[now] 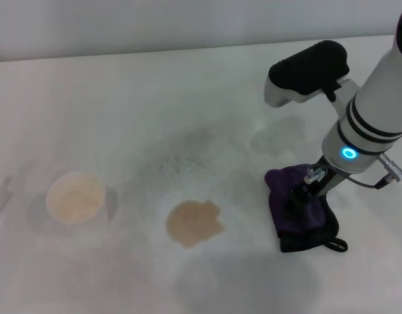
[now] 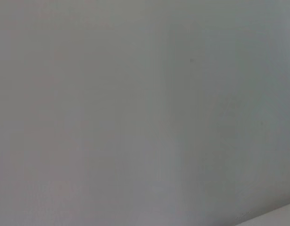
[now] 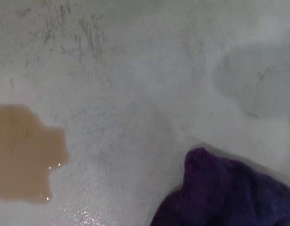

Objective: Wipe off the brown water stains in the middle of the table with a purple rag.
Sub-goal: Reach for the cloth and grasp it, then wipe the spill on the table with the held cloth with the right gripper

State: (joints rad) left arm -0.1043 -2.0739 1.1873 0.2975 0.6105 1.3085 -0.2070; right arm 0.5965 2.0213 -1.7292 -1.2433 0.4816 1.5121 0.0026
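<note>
The right gripper (image 1: pixel 304 196) is down on the rag (image 1: pixel 299 209); I cannot tell if its jaws grip it. A loose hold could leave the rag behind, short of the stain (image 1: pixel 194 224).

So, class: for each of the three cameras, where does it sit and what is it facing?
Head view: high on the robot, facing down at the table, brown water stains, cup and right gripper on the purple rag.
Left wrist view: only blank grey; no body shows.
Right wrist view: low over the table, no fingers visible; shares stains and rag with head view.
</note>
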